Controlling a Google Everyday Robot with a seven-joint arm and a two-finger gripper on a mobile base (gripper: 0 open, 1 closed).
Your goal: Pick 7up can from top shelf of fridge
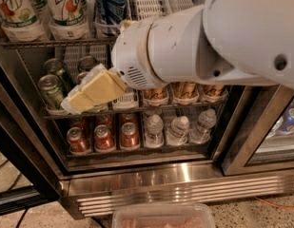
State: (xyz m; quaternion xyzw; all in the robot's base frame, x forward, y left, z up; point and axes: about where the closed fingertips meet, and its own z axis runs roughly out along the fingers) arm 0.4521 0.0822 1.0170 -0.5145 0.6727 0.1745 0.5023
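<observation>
Two tall white 7up cans (65, 4) (15, 7) stand at the left of the top shelf (56, 42), a wire rack with a steel front rail. A blue Pepsi can (111, 4) stands to their right. My gripper (74, 103), cream-yellow on a big white arm (194, 42), hangs in front of the second shelf. It points down-left over the dark-green cans (51, 89), well below the 7up cans. It holds nothing that I can see. The arm hides the middle of the fridge (184, 175).
White slotted lane trays (149, 1) lie right of the Pepsi can. Bronze cans (184, 91) sit behind the arm; red cans (103, 137) and water bottles (177, 127) are on the lowest shelf. A dark door frame (251, 127) stands right. A pale tray (163, 215) is at bottom.
</observation>
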